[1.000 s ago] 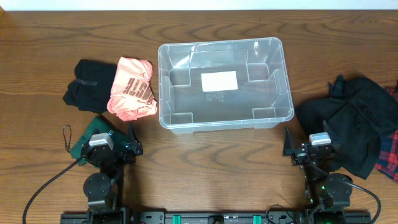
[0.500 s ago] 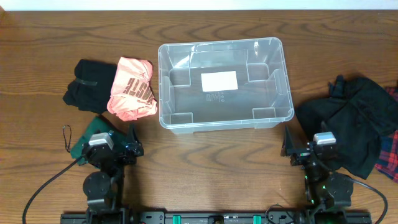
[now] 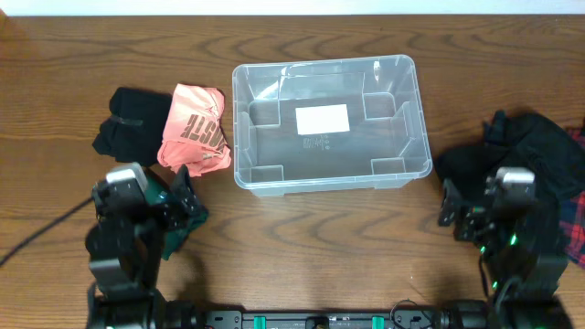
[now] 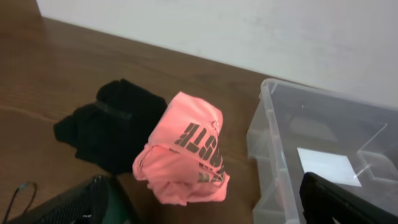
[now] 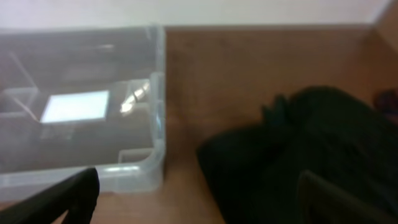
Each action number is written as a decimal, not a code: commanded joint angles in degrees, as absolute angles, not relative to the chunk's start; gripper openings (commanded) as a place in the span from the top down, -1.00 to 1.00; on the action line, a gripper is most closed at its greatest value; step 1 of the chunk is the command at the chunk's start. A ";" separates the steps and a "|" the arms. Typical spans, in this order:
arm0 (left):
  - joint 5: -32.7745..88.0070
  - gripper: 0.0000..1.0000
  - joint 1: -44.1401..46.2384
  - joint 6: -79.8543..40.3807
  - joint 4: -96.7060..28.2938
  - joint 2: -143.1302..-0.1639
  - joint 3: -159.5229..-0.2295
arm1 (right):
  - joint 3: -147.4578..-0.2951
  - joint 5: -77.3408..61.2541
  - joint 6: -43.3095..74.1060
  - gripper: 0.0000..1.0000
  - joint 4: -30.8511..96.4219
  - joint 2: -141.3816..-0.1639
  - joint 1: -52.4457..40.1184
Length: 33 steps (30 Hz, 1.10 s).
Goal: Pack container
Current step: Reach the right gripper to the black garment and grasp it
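The container (image 3: pixel 324 62) is a large clear plastic bin with a white label on its base, standing at the table's middle back with nothing in it. It also shows in the left wrist view (image 4: pixel 267 130) and the right wrist view (image 5: pixel 158 74). A crumpled pink shirt (image 3: pixel 192 130) (image 4: pixel 186 149) lies just left of it, next to a black garment (image 3: pixel 128 135) (image 4: pixel 106 124). A heap of black clothes (image 3: pixel 521 164) (image 5: pixel 298 149) lies to the right. My left gripper (image 3: pixel 183 192) (image 4: pixel 205 211) is open and empty, near the pink shirt. My right gripper (image 3: pixel 466 210) (image 5: pixel 199 211) is open and empty, between the bin's corner and the black heap.
A dark green item (image 3: pixel 187 217) lies under my left arm, also seen at the lower left of the left wrist view (image 4: pixel 106 202). A red and blue plaid cloth (image 3: pixel 576 228) lies at the right table edge. Bare wood stretches in front of the bin.
Both arms have lifted from their low rest pose and look larger from above. The left moved left and forward, the right moved right toward the black heap. The clothes and the bin have not moved.
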<state>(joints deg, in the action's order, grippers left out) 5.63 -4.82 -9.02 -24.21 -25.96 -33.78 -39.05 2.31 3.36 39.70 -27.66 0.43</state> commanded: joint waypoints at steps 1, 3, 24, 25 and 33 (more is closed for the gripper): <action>5.80 -0.96 -4.73 -9.23 -27.66 -31.51 -39.88 | -48.01 2.13 4.21 -0.98 45.50 -37.26 3.62; 5.85 -0.96 -4.73 -9.23 -30.28 -34.28 -42.76 | -53.74 1.41 3.79 -0.98 49.98 -43.88 6.31; 5.96 -0.96 -4.75 -8.56 -34.20 -39.22 -46.04 | -61.65 -16.99 -0.27 -0.98 52.01 -78.63 53.71; 5.96 -0.96 -4.75 -8.56 -34.22 -39.22 -46.04 | -60.47 -17.28 -0.19 -0.98 50.33 -79.35 54.24; 5.96 -0.96 -4.73 -8.58 -34.22 -39.22 -46.04 | -51.18 -24.10 2.07 -0.98 34.63 -86.46 55.07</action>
<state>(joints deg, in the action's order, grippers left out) 5.63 -4.82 -8.97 -34.30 -39.31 -44.82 -53.08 -20.84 -0.03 36.42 -84.47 54.68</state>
